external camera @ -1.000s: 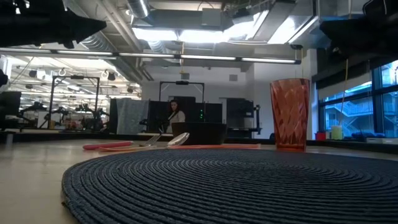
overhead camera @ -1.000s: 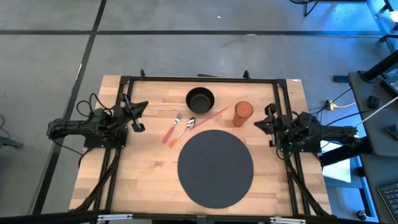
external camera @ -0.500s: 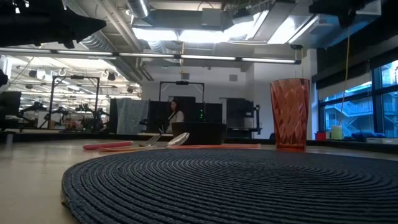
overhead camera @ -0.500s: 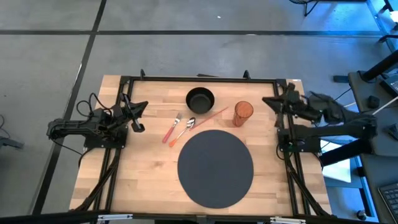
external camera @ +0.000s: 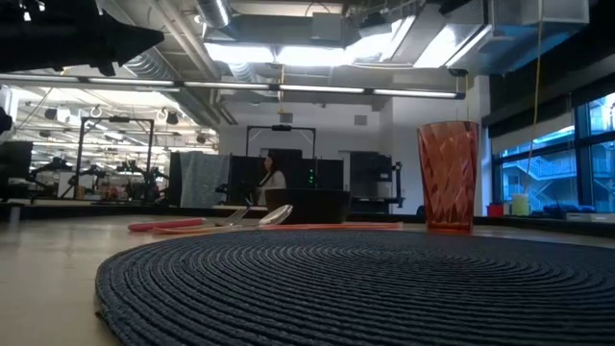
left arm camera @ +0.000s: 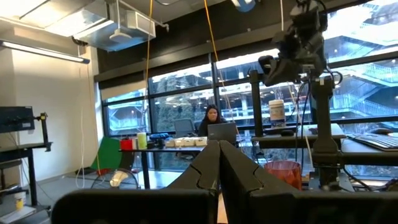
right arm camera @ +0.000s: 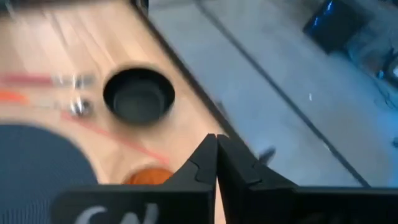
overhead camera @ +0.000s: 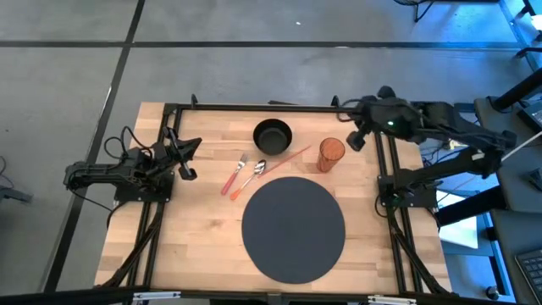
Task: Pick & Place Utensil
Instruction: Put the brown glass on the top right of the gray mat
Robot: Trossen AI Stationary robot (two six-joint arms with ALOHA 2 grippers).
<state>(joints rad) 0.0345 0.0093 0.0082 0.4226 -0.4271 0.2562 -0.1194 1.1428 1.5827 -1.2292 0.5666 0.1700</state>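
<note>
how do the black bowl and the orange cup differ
The black bowl is dark, low and wide; the orange cup is translucent orange-red, tall and narrow. The bowl sits at the table's far edge, behind the fork and spoon; the cup stands nearer the right hand, beside the round mat. Both are upright, open-topped, and untouched by either hand.

Two dark jointed arms; black cables; dark two-finger end effector [left arm camera: 219,163] each.
</note>
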